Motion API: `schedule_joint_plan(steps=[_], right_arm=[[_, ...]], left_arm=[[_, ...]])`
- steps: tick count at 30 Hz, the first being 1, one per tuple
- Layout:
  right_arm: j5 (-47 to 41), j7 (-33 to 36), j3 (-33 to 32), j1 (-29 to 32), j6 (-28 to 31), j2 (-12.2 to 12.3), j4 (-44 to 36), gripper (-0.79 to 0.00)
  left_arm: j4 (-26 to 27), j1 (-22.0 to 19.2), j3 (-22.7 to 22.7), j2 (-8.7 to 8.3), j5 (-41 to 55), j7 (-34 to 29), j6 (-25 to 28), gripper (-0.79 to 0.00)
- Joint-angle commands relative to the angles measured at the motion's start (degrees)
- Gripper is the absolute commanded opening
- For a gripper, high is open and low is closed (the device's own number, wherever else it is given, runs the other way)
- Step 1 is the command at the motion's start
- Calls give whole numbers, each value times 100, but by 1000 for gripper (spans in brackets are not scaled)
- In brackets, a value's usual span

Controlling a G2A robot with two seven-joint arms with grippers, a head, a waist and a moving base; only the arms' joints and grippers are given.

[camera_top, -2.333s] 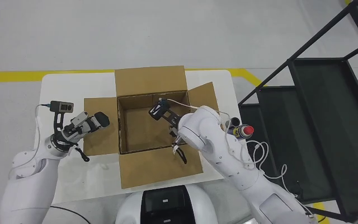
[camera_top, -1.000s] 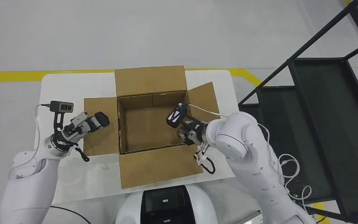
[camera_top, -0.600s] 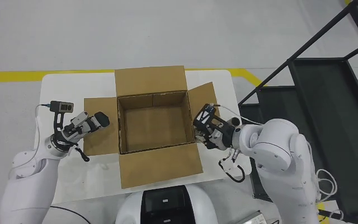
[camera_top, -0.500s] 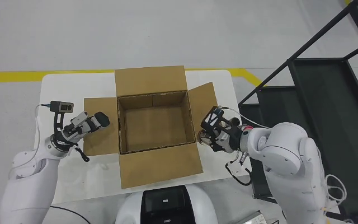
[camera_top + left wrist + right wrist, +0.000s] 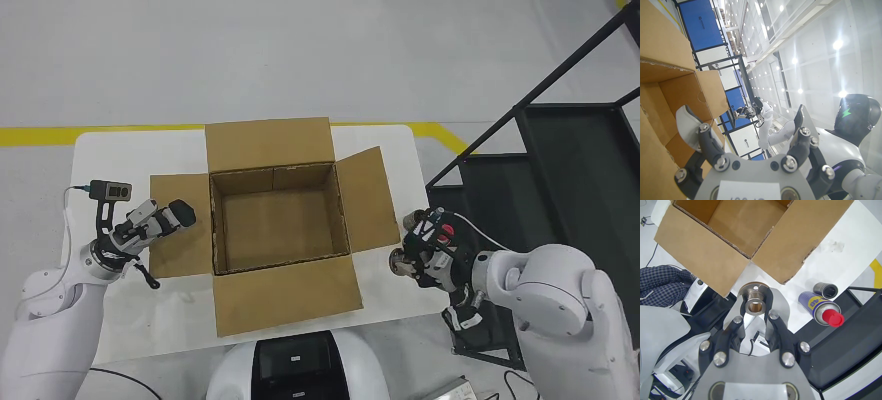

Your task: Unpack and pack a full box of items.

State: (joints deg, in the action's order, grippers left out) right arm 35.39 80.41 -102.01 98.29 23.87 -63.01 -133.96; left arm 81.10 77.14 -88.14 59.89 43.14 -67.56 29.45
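White table (image 5: 120,160); yellow floor line (image 5: 40,135); black metal steps (image 5: 570,150) beside table.

My right hand (image 5: 407,260) grips a round metal part (image 5: 397,264) at four o'clock from the open box (image 5: 270,148), by the tabletop (image 5: 130,312) edge; my left hand (image 5: 178,214) hovers at nine o'clock.

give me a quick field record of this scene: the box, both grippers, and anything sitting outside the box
box: cardboard box, open, four flaps spread outward
right gripper: jaws shut on a flanged metal bushing, held outside the box past its right flap
left gripper: jaws open, holding nothing, by the box's left flap
outside the box: spray can with a red cap, next to a linear bearing
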Motion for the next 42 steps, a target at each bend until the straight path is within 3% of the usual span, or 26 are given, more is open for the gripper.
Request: schedule_joint_plan(steps=[1, 8, 26, 33, 42], right_arm=[[2, 2, 0, -1, -2, -1, 0, -785], [2, 2, 0, -1, -2, -1, 0, -785], [2148, -1714, 560, 1137, -775, 13, 887, -785], [3040, -2147, 1100, 949, -1156, -1, 1558, -785], [3263, -2416, 1733, 235, -1388, -51, 2648, -785]], left_arm=[[0, 0, 0, 0, 0, 0, 0, 0], [0, 0, 0, 0, 0, 0, 0, 0], [0, 0, 0, 0, 0, 0, 0, 0], [0, 0, 0, 0, 0, 0, 0, 0], [0, 0, 0, 0, 0, 0, 0, 0]])
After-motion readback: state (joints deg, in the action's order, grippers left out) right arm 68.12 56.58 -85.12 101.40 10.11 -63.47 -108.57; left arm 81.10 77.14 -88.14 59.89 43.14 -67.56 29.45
